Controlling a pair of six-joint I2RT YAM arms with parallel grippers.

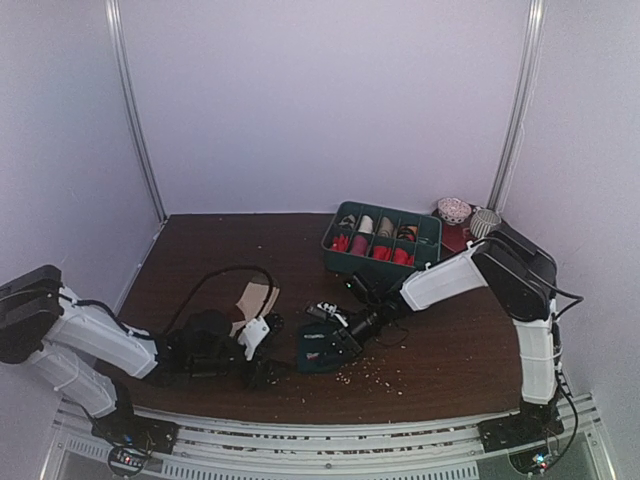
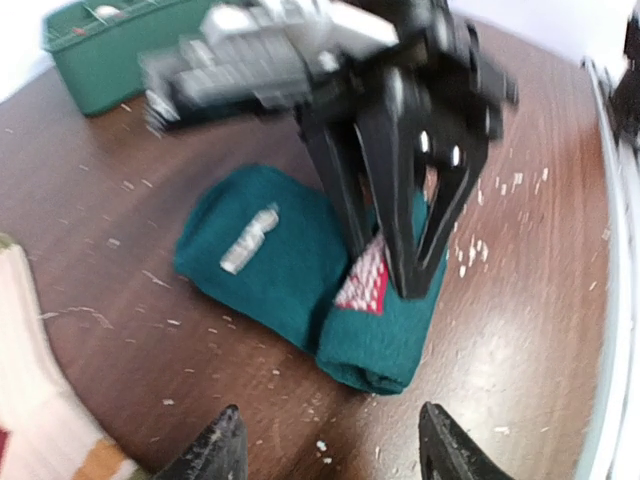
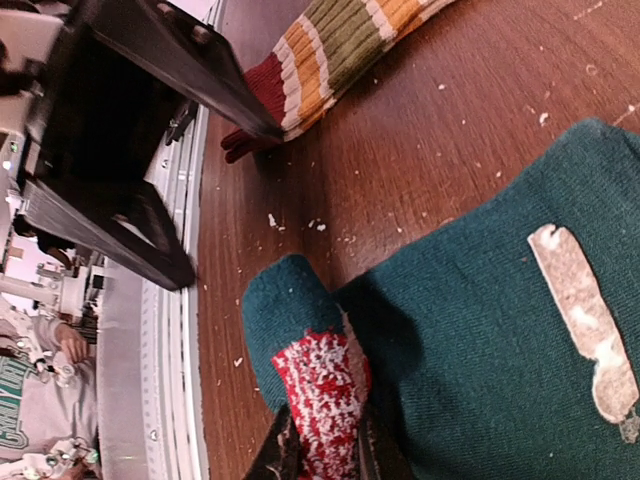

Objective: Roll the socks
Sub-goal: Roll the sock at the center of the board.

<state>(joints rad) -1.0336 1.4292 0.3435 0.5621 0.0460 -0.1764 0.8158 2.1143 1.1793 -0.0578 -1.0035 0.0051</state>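
The teal sock (image 2: 265, 250) lies on the brown tabletop (image 2: 100, 200), near the front edge and about in the middle between the two arms. One end of it is folded over into a thick roll, and the other part lies flat with a small pale label (image 2: 250, 238) on it. At the rolled end there is a red and white patch (image 3: 320, 390).

The right tool (image 2: 388, 270) comes down on the sock from above. Its two black fingers are nearly together and they pinch the red and white patch, so this tool has hold of the teal sock at the rolled end.

The left tool (image 2: 330, 455) is low over the tabletop, just beside the rolled end. Its two fingertips stand well apart, about half open, and there is nothing between them. It does not touch the sock.

The striped sock (image 3: 340, 50) lies flat on the tabletop to the left of the teal one, apart from it and near the left arm. No tool touches it.

A green box (image 2: 100, 70) with compartments stands further back on the tabletop. Many small pale crumbs (image 2: 465, 260) are scattered on the wood around the teal sock.
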